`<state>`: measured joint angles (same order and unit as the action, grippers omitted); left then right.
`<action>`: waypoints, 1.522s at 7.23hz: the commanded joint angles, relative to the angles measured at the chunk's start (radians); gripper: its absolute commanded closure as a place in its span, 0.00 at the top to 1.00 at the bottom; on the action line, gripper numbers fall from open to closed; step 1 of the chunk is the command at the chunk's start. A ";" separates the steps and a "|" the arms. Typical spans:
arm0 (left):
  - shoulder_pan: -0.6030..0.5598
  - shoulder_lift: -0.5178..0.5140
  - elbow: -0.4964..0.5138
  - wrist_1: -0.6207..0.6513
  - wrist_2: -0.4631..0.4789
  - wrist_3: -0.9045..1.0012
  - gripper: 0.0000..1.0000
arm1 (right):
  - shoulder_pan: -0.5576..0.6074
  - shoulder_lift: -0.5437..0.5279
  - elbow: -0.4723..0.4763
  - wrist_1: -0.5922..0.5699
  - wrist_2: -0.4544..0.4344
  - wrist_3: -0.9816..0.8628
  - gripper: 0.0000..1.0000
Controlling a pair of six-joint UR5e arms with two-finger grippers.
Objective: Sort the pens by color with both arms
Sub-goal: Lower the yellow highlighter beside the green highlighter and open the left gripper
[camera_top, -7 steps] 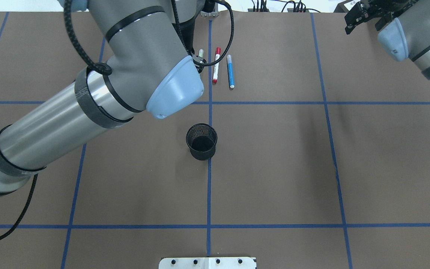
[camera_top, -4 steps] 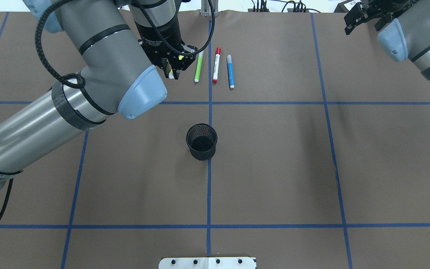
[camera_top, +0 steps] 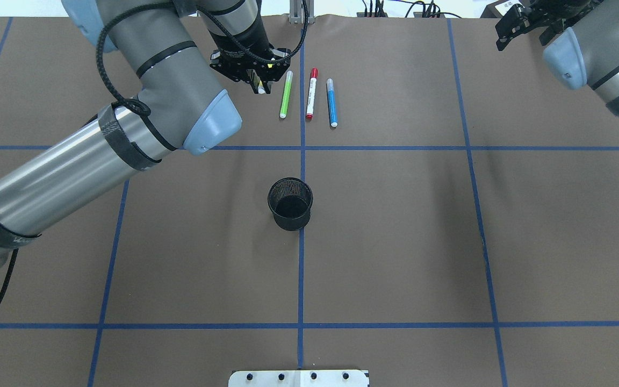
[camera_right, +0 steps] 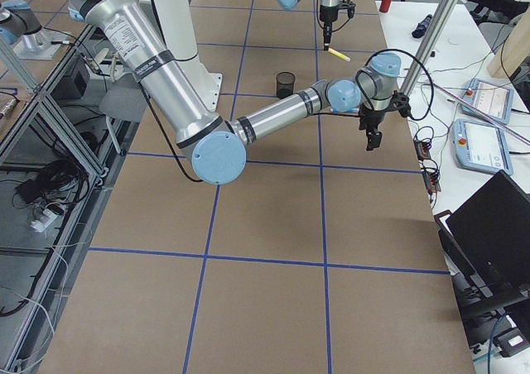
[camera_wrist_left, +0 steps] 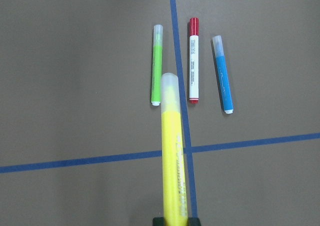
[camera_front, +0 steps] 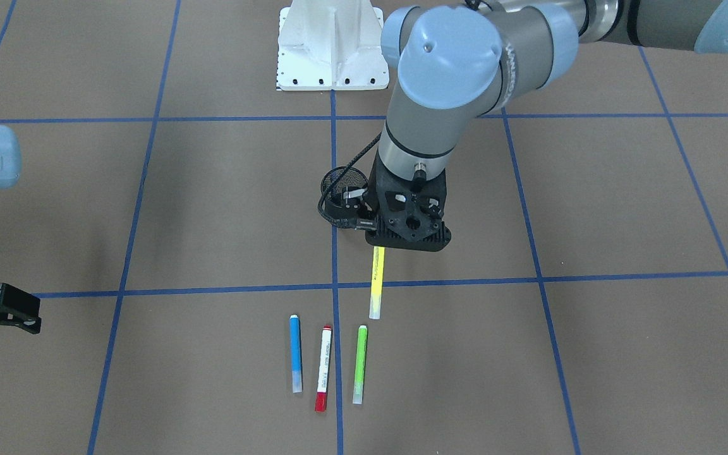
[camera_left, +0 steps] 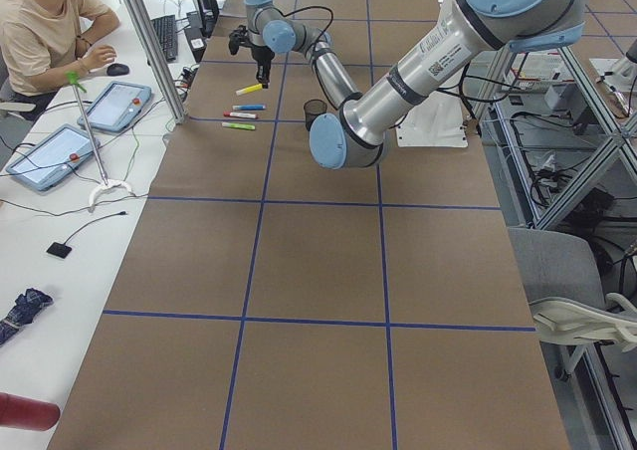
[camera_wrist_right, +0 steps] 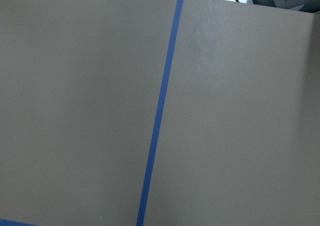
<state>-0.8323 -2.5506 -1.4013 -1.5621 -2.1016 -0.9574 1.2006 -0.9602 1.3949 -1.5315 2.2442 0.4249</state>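
Note:
My left gripper is shut on a yellow pen and holds it above the far middle of the table, the pen's pale cap pointing to the far edge. The held pen also shows in the front view and in the left wrist view. Just right of it, three pens lie side by side: a green pen, a white pen with red ends and a blue pen. My right gripper is open and empty over the far right corner.
A black mesh cup stands upright at the table's centre, on the middle tape line. The white pedestal base sits at the near edge. Blue tape lines divide the brown table. Cables lie along the far edge.
My left arm has swung left, uncovering the green pen. The left gripper has moved farther away and slightly right with the yellow pen. The right arm has not moved.

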 commanded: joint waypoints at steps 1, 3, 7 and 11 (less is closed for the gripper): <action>0.001 -0.013 0.149 -0.172 0.070 -0.052 0.00 | -0.001 0.000 -0.001 0.001 0.000 0.000 1.00; 0.002 -0.061 0.327 -0.338 0.162 -0.046 0.00 | -0.006 0.000 -0.002 0.001 -0.002 0.000 1.00; 0.050 -0.089 0.543 -0.535 0.303 0.012 0.00 | -0.012 -0.002 -0.010 0.005 -0.006 -0.002 1.00; 0.084 -0.088 0.585 -0.561 0.344 0.112 0.00 | -0.023 -0.003 -0.011 0.007 -0.009 0.002 1.00</action>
<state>-0.7508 -2.6397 -0.8205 -2.1214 -1.7604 -0.8787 1.1798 -0.9631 1.3840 -1.5253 2.2353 0.4252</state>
